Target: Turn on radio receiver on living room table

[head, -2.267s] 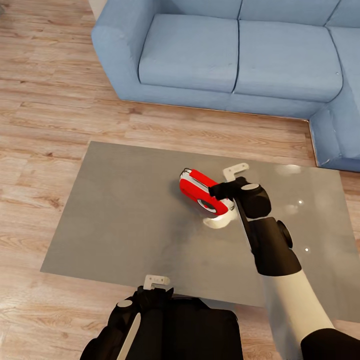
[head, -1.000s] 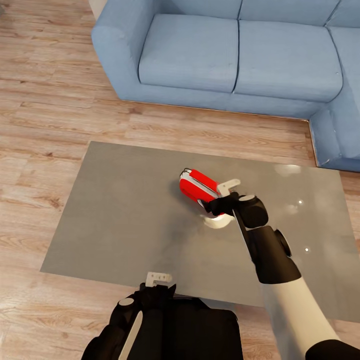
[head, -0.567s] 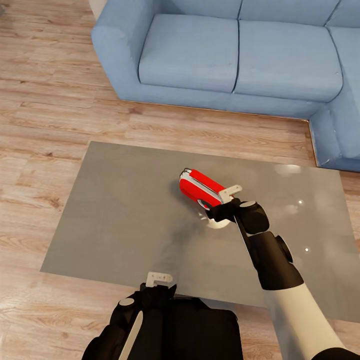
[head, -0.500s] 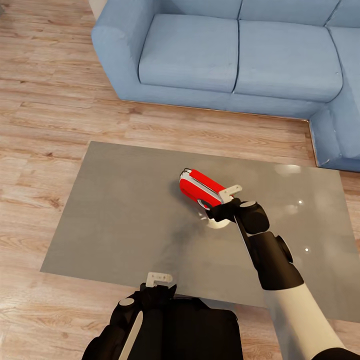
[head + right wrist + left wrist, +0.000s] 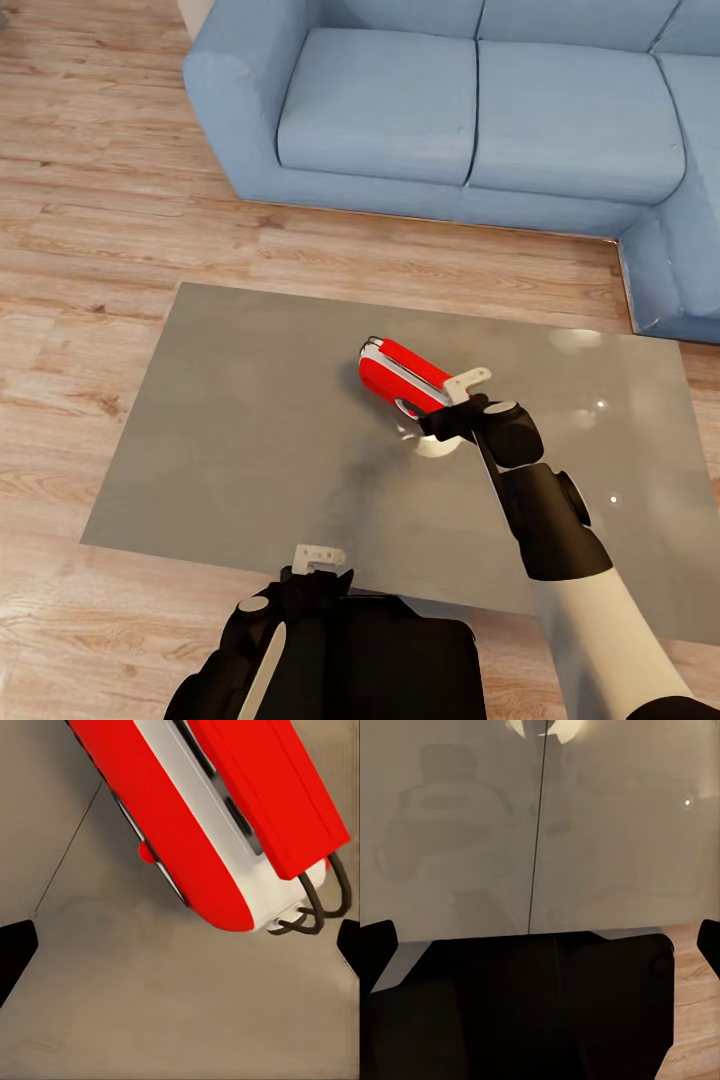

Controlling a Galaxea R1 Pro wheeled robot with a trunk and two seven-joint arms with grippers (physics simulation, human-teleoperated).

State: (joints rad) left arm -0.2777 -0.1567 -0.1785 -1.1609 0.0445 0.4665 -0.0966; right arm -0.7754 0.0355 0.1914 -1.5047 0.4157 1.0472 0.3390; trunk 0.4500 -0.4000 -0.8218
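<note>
The red radio receiver (image 5: pixel 398 374) with silver-white trim lies tilted near the middle of the glossy grey-brown table (image 5: pixel 240 430). My right gripper (image 5: pixel 437 420) hovers at the radio's near right end, covering part of its face, with its fingers wide apart and nothing between them. In the right wrist view the radio receiver (image 5: pixel 217 817) lies just ahead of the open right gripper (image 5: pixel 180 949), its thin wire handle (image 5: pixel 319 907) toward one finger. My left gripper (image 5: pixel 312 578) rests open at the table's near edge, over my dark base.
A blue L-shaped sofa (image 5: pixel 470 110) runs along the far side and comes forward to the far right corner of the table. Light wood plank floor (image 5: pixel 90 230) lies to the left and between table and sofa. The left wrist view looks at the reflective table top (image 5: pixel 540 825).
My right gripper has come in from the radio's right side toward its near end, then eased slightly right. The radio and the left arm have stayed put.
</note>
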